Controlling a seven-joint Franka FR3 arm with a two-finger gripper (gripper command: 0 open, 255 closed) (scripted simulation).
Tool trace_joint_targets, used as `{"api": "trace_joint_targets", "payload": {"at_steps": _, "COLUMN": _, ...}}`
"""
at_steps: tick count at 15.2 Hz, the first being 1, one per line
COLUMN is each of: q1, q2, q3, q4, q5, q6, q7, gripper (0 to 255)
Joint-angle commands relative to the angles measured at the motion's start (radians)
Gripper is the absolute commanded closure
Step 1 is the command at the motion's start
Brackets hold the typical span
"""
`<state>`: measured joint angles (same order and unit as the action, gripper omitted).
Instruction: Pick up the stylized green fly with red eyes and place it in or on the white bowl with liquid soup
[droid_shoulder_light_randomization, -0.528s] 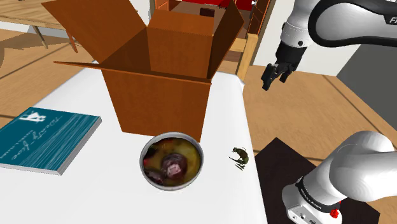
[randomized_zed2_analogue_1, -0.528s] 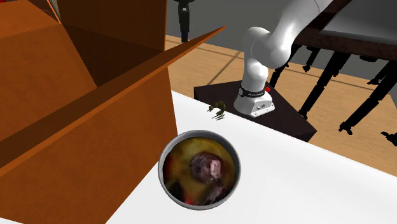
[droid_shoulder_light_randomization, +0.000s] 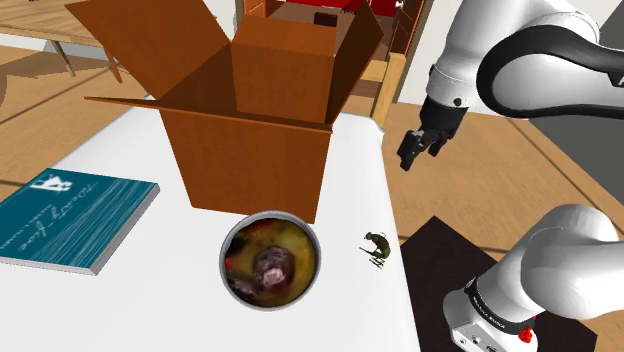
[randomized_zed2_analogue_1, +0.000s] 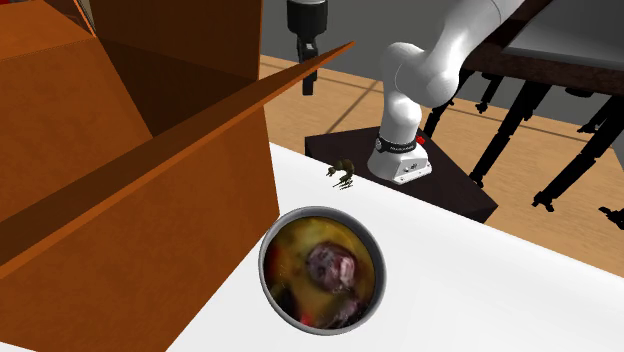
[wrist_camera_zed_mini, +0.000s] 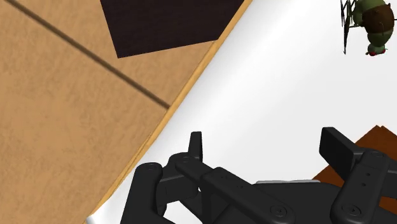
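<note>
Pincer (droid_shoulder_light_randomization: 413, 150): hanging in the air above the table's edge, fingers standing apart, gripping nothing.
Fly (droid_shoulder_light_randomization: 376, 245): lying on the white table (droid_shoulder_light_randomization: 150, 300) near that edge, apart from the pincer, beside the bowl.
Bowl (droid_shoulder_light_randomization: 222, 262): grey-rimmed, holding soup, sitting before the brown box (droid_shoulder_light_randomization: 250, 150).

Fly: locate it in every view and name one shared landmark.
Shoulder view: fly on the white table, right of the bowl.
Second exterior view: fly beyond the bowl, near the table's edge.
Wrist view: fly on the table, ahead of the fingers.
Shared landmark: the table's edge.
</note>
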<state>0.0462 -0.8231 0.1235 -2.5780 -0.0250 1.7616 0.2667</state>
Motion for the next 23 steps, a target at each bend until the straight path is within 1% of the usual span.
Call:
{"api": "trace_joint_targets", "payload": {"at_steps": 1, "q1": 0.026, "q2": -0.004, "q3": 0.042, "q4": -0.031, "q5": 0.038, "q6": 0.021, "q7": 0.047, "gripper": 0}}
{"api": "trace_joint_targets", "payload": {"at_steps": 7, "q1": 0.108, "q2": -0.003, "q3": 0.162, "q4": -0.110, "q5": 0.150, "q6": 0.089, "q7": 0.171, "gripper": 0}}
{"api": "trace_joint_targets", "payload": {"at_steps": 12, "q1": 0.176, "q2": 0.043, "q3": 0.271, "q4": -0.143, "q5": 0.246, "q6": 0.164, "q7": 0.277, "gripper": 0}}
{"api": "trace_joint_targets", "payload": {"at_steps": 20, "q1": 0.186, "q2": 0.086, "q3": 0.306, "q4": -0.220, "q5": 0.274, "q6": 0.283, "q7": 0.287, "gripper": 0}}
{"api": "trace_joint_targets", "payload": {"at_steps": 23, "q1": 0.187, "q2": 0.090, "q3": 0.308, "q4": -0.226, "q5": 0.275, "q6": 0.292, "q7": 0.287, "gripper": 0}}
